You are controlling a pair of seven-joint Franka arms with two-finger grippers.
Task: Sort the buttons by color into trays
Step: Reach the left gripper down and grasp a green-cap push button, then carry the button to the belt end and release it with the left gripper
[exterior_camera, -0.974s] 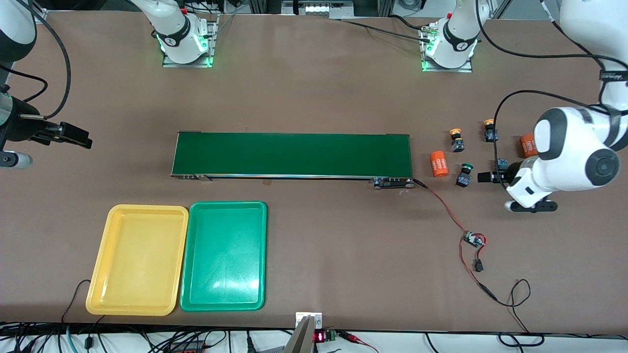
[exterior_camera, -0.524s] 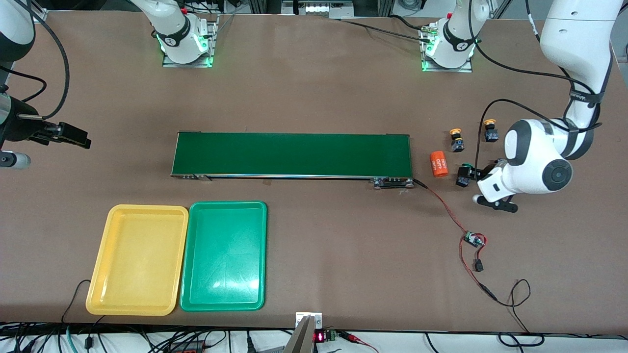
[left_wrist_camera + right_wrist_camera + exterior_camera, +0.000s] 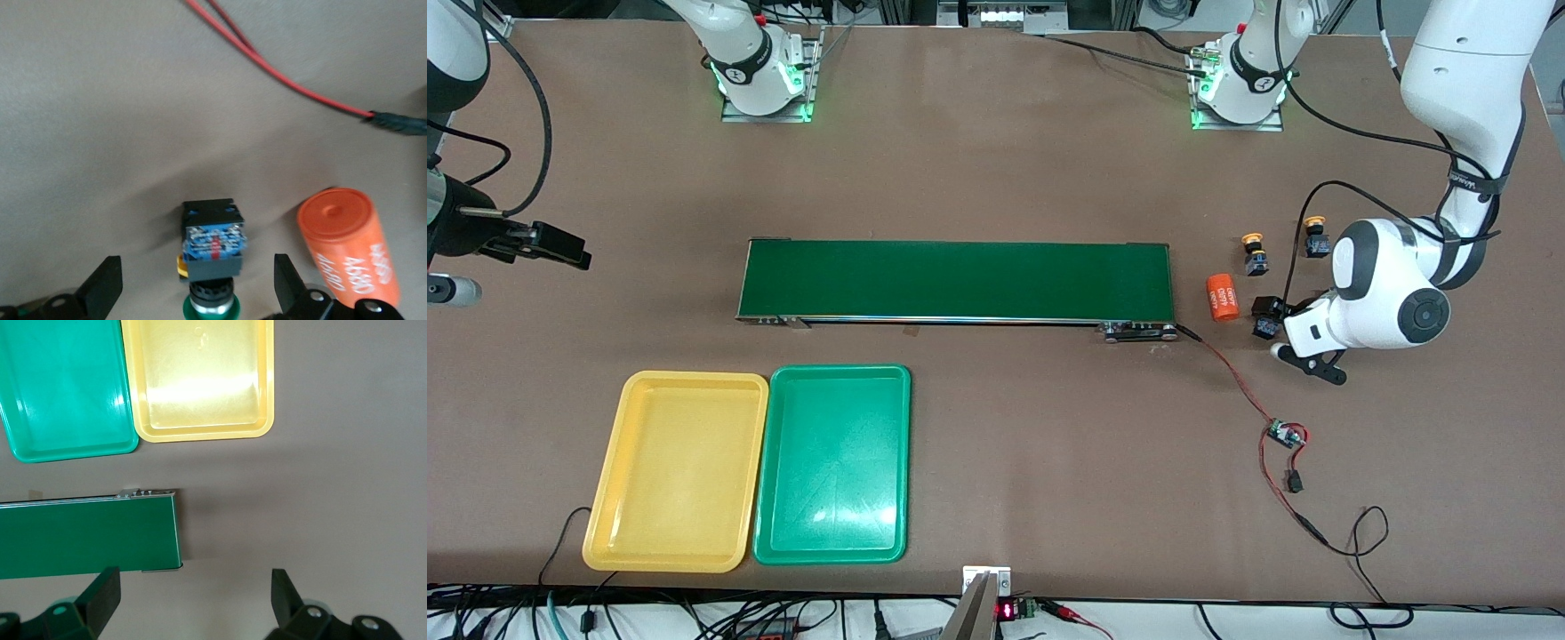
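Left gripper (image 3: 193, 290) spread wide around a green-capped button (image 3: 212, 257), right arm parked.

Near to far: yellow tray (image 3: 677, 471) and green tray (image 3: 833, 465) sit side by side toward the right arm's end of the table. Next, the conveyor belt (image 3: 956, 281), and past its end toward the left arm's end an orange cylinder (image 3: 1223, 297) lying just beside the green-capped button (on its side, fingers flank the body, no contact visible). Two yellow-capped buttons (image 3: 1255, 252) (image 3: 1315, 236) stand farther from the front camera. Fourth button hidden. Right gripper (image 3: 193, 600) released, holding nothing, waits over bare table off the belt's end.
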